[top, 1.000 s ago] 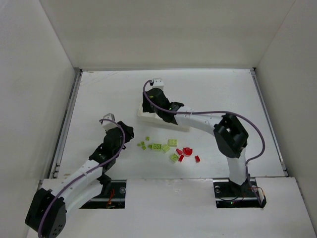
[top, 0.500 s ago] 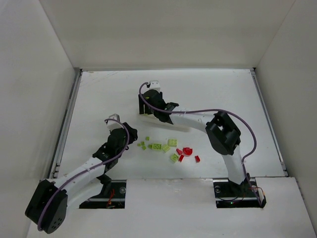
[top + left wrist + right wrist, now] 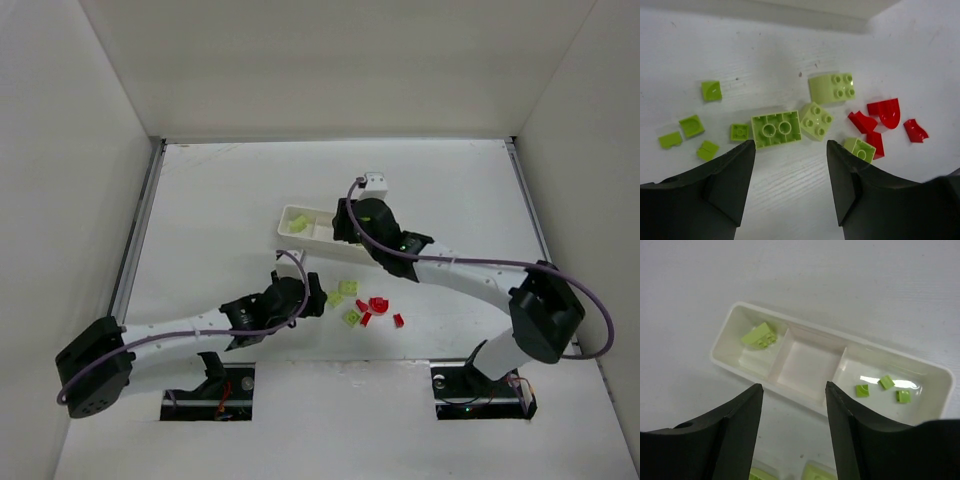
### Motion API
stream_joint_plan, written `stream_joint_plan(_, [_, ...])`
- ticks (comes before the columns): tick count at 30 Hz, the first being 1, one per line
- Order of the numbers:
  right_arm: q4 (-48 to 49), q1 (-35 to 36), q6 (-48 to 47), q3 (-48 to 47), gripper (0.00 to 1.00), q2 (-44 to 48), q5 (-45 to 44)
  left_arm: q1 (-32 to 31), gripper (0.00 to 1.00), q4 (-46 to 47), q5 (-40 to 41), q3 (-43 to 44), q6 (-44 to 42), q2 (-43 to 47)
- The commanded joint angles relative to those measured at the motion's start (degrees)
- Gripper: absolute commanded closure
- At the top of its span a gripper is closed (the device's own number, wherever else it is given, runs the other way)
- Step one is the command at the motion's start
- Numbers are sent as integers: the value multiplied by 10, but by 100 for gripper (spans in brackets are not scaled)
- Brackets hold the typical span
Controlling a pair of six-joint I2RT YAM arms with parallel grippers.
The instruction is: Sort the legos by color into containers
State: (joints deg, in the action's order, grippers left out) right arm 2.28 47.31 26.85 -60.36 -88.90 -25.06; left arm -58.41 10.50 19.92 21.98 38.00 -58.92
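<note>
Your left gripper is the nearer one. Its fingers are spread and empty, and the large lime brick lies on the surface just ahead of the gap, long axis running finger to finger. The right gripper, likewise spread and empty, hovers over the tray.

The left claw and the right claw both slant forward and down, each with its 2 fingers spread apart, gripping nothing.
</note>
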Motion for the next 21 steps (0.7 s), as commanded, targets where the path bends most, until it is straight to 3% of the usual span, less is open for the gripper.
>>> stream_joint_plan(1, [58, 5, 9, 56, 38, 37, -5, -35, 43, -56, 74, 46, 8, -40])
stream_joint_plan(11, [91, 10, 14, 146, 33, 106, 5, -58, 44, -86, 111, 104, 6, -146])
stream_joint_plan(21, [85, 10, -5, 145, 29, 131, 33, -43, 46, -97, 115, 123, -7, -180])
